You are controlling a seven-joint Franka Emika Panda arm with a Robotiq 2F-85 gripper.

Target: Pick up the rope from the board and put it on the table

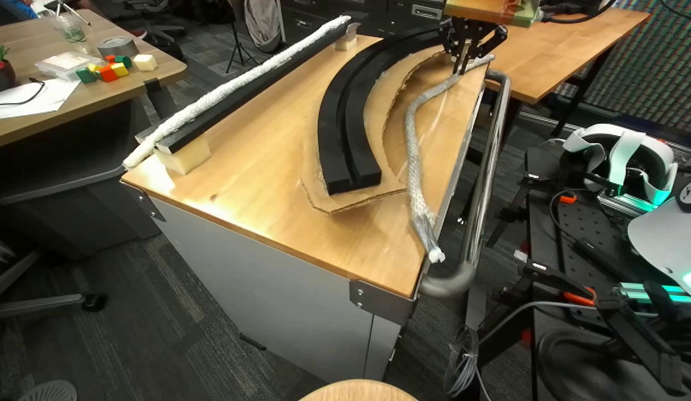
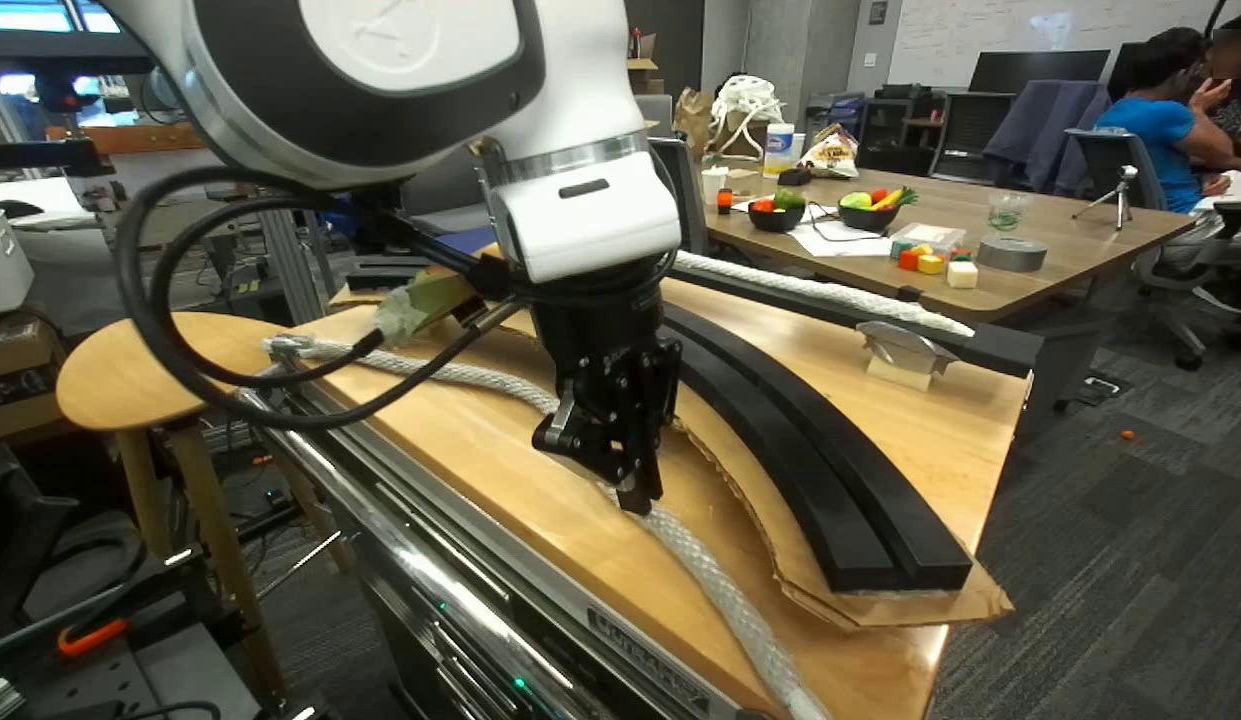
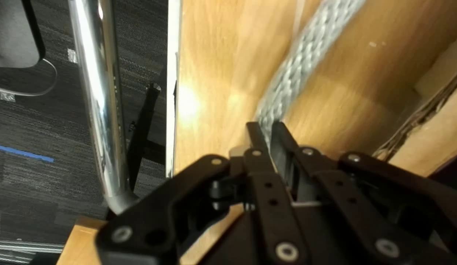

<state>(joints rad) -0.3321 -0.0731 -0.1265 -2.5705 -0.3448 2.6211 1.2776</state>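
A grey-white braided rope [image 1: 412, 142] lies along the wooden tabletop [image 1: 256, 189], between the curved black grooved board [image 1: 342, 128] and the edge with the metal handle. Its frayed end reaches the table edge. My gripper [image 1: 462, 69] points down with its fingers closed around the rope, low over the tabletop. In an exterior view the gripper [image 2: 640, 498] covers a short piece of the rope [image 2: 720, 585]. In the wrist view the rope [image 3: 296, 70] runs in between the two close fingertips [image 3: 264, 127]. The curved board [image 2: 810, 430] also shows there, with no rope in its groove.
A second white rope [image 1: 239, 83] lies on a straight black rail [image 1: 223, 114] along the opposite side. Cardboard [image 1: 378, 139] sits under the curved board. A metal handle bar [image 1: 484, 178] runs along the table side. A round stool [image 2: 150, 370] stands beyond the table's end.
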